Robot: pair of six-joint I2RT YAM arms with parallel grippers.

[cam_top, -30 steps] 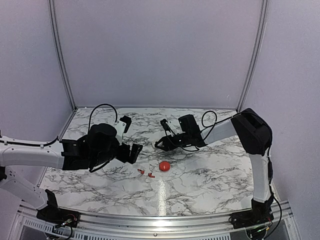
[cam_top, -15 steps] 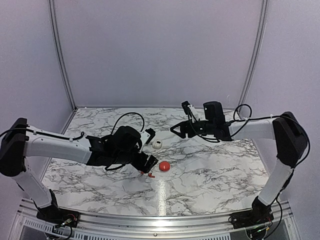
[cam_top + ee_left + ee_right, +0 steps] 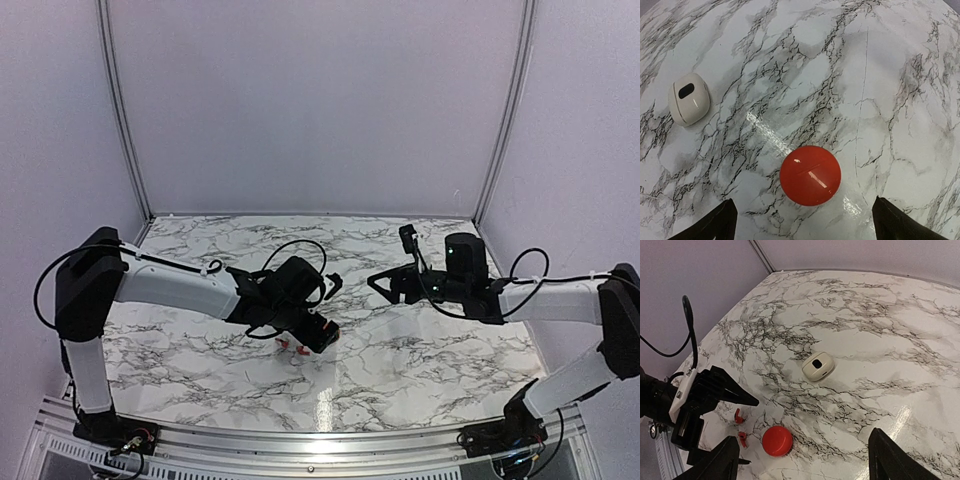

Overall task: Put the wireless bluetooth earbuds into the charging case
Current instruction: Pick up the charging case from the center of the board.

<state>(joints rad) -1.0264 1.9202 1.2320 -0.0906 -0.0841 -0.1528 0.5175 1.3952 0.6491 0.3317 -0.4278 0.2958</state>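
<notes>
Earbuds (image 3: pixel 738 416) too tiny for detail, left tool (image 3: pixel 803 200) fingers (image 3: pixel 715 227) cropped at edge

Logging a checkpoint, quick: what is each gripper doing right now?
Left gripper: open, holding nothing.
Right gripper: open, holding nothing.

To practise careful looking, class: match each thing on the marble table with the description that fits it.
Things:
1. charging case
2. white object
3. earbuds

Descriptions:
A. round and glossy red
B. two tiny red pieces close together
C. white, with a dark oval patch

Pairs: 1-A, 2-C, 3-B
</notes>
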